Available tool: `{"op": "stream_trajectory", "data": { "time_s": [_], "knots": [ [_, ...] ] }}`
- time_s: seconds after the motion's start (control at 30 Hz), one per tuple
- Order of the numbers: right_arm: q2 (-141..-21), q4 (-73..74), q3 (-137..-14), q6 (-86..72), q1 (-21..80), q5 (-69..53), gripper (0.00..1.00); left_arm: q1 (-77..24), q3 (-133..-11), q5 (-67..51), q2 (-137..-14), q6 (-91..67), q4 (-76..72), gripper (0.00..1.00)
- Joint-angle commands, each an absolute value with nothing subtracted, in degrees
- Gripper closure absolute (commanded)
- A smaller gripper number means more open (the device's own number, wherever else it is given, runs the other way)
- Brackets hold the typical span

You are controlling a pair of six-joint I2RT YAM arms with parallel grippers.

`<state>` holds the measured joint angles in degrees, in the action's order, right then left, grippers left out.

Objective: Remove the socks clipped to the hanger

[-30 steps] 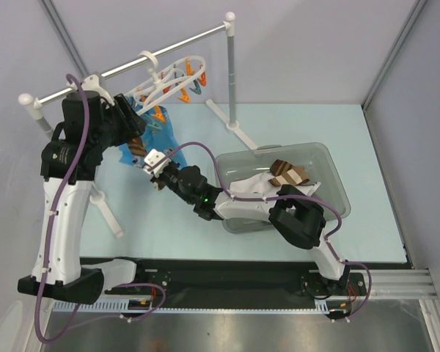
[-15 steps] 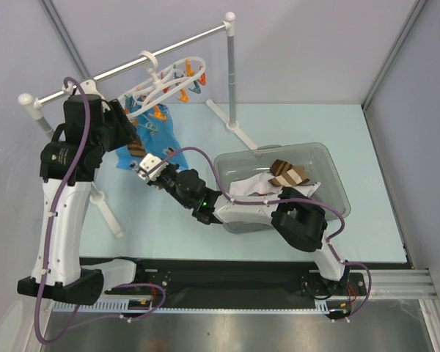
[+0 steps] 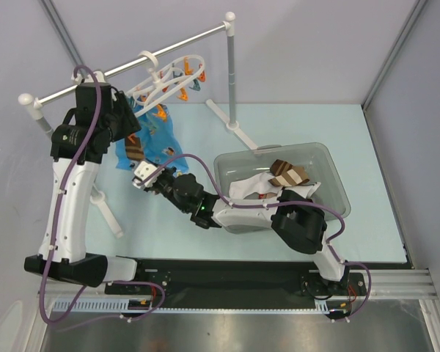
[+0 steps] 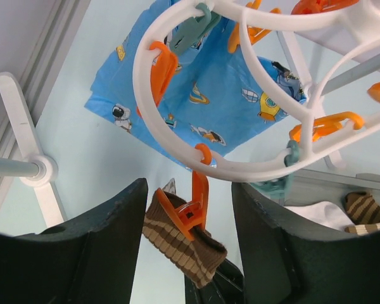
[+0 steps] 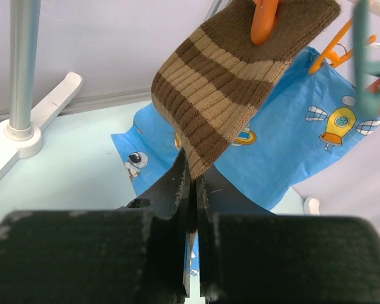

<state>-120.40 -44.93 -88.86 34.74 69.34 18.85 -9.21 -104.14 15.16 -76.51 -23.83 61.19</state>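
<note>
right wrist view: brown-and-tan striped knit sock (image 5: 240, 82), soft, light, hangs by orange plastic clip (image 5: 264, 22) from white plastic ring hanger (image 4: 253, 170). right gripper (image 5: 191, 171) pinches its lower corner, likely best hold; left gripper (image 4: 189, 199) gapes empty astride clip.

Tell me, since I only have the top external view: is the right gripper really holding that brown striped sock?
Observer: Yes. The right wrist view shows the right gripper shut on the lower edge of the brown striped sock.
Operator: Is it free yet?
Observer: No. An orange clip on the hanger grips its top edge.
Operator: And the left gripper?
Observer: The left wrist view shows the left gripper open, with that clip appearing between its fingers. I cannot tell whether they touch it.
</note>
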Motion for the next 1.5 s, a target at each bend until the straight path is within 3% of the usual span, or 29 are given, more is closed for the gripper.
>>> {"op": "stream_trajectory", "data": {
  "time_s": [0.0, 0.9, 1.47],
  "knots": [
    [-117.25, -48.6, -88.68, 36.47, 69.7, 19.6, 1.0, -9.4, -107.05, 17.05, -76.73, -22.15, 61.35, 0.4],
    [-119.0, -49.13, -89.74, 39.11, 69.87, 19.78, 1.0, -9.41, -108.89, 17.23, -78.13, -21.36, 63.72, 0.41],
    [-119.44, -49.39, -90.35, 40.25, 70.14, 19.86, 1.0, -9.49, -111.18, 17.75, -81.12, -21.01, 66.36, 0.48]
  ]
}}
